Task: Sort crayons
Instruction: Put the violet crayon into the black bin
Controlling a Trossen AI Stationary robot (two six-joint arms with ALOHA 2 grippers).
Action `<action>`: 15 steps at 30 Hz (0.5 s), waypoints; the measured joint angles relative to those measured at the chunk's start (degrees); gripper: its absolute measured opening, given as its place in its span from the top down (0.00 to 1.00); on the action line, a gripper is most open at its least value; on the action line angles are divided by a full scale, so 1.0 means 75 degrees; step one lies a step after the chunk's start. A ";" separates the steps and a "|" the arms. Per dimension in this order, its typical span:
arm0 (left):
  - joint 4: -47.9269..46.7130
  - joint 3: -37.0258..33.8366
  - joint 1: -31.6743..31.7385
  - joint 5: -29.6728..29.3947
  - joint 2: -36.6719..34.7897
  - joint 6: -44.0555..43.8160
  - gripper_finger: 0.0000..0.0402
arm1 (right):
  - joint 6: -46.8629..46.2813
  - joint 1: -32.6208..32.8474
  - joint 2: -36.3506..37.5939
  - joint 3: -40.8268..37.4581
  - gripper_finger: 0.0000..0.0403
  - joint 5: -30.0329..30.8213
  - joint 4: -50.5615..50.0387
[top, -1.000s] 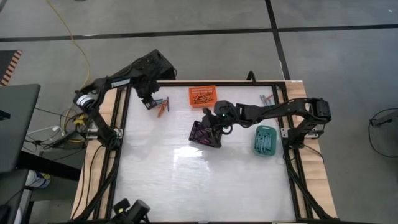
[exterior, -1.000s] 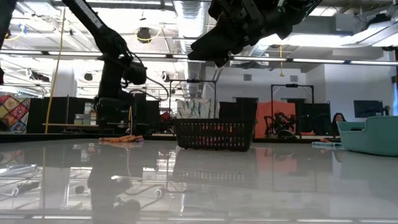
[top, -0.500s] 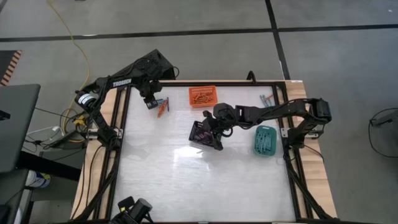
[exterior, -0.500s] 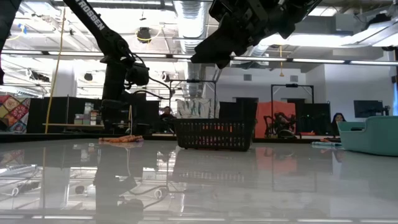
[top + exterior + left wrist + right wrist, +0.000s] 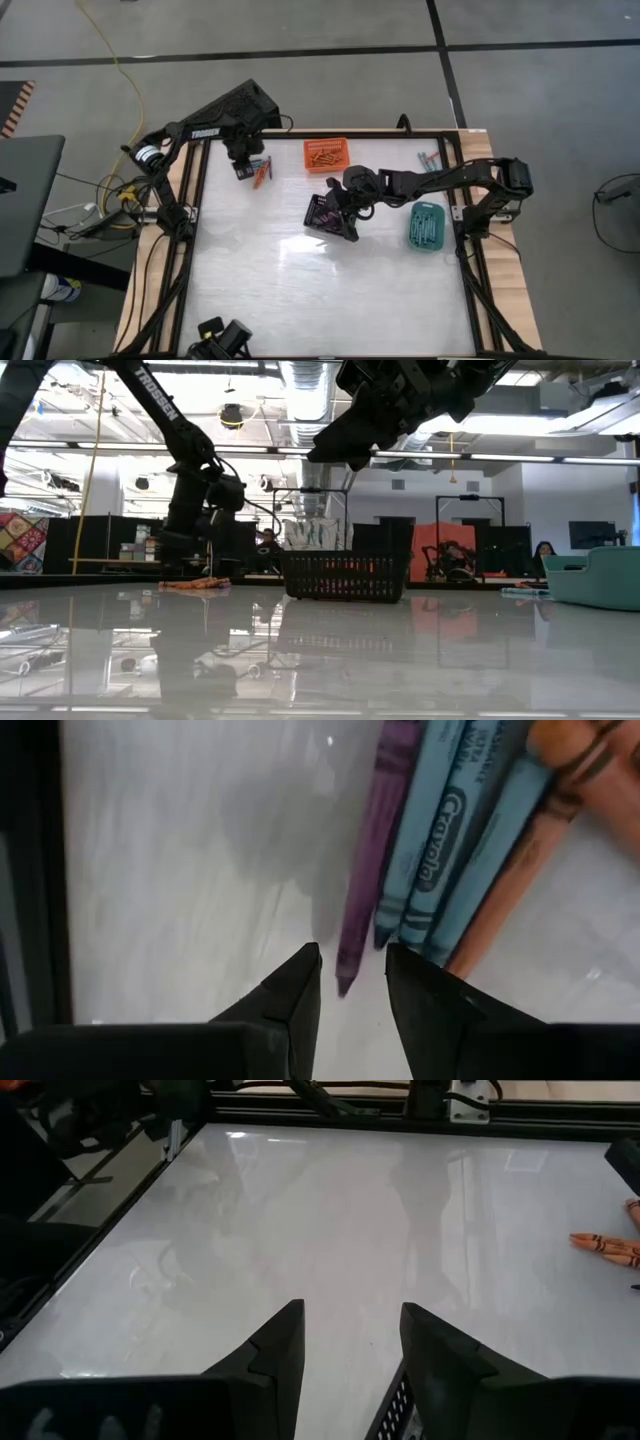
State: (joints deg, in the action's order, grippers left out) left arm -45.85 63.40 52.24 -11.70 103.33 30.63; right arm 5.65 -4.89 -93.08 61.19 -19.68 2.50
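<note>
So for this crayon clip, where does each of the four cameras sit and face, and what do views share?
High: overhead, straight down on white table, both arms, left gripper, right gripper.
Low: tabletop level, across to black mesh basket; arms enter from above.
Left wrist: past open fingers, close over purple wax crayon among blue and orange ones.
Right wrist: past open fingers, over bare table.
Shared: high and low both show the black basket.

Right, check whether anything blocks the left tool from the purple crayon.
Nothing visible does. The left tool is open just short of the purple crayon, bare table between them; blue crayons lie beside it.
</note>
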 joint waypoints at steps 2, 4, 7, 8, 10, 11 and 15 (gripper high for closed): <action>0.0109 0.0000 -0.0016 0.0042 0.0001 0.0003 0.74 | 0.0003 0.0000 0.0000 0.0000 0.60 0.0000 -0.0003; 0.0170 0.0000 -0.0013 0.0041 0.0010 0.0004 0.74 | 0.0029 0.0000 0.0000 -0.0003 0.60 0.0000 -0.0003; 0.0204 0.0008 0.0009 0.0061 0.0150 0.0004 0.77 | 0.0029 0.0000 0.0000 -0.0003 0.60 0.0000 -0.0006; 0.0195 0.0027 0.0016 0.0049 0.0215 0.0014 0.79 | 0.0029 0.0000 0.0000 -0.0003 0.60 0.0000 -0.0006; 0.0156 0.0052 0.0005 0.0041 0.0395 0.0032 0.82 | 0.0029 0.0001 0.0000 -0.0003 0.60 0.0000 -0.0015; 0.0157 0.0050 0.0005 0.0029 0.0473 0.0032 0.84 | 0.0027 0.0006 0.0000 -0.0003 0.60 0.0000 -0.0023; 0.0145 0.0070 -0.0006 -0.0069 0.0608 0.0053 0.91 | -0.0001 0.0038 0.0000 -0.0003 0.60 0.0000 -0.0111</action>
State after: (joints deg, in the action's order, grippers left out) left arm -44.76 63.92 52.19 -12.22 107.89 31.03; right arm 5.64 -4.60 -93.08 61.17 -19.68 1.67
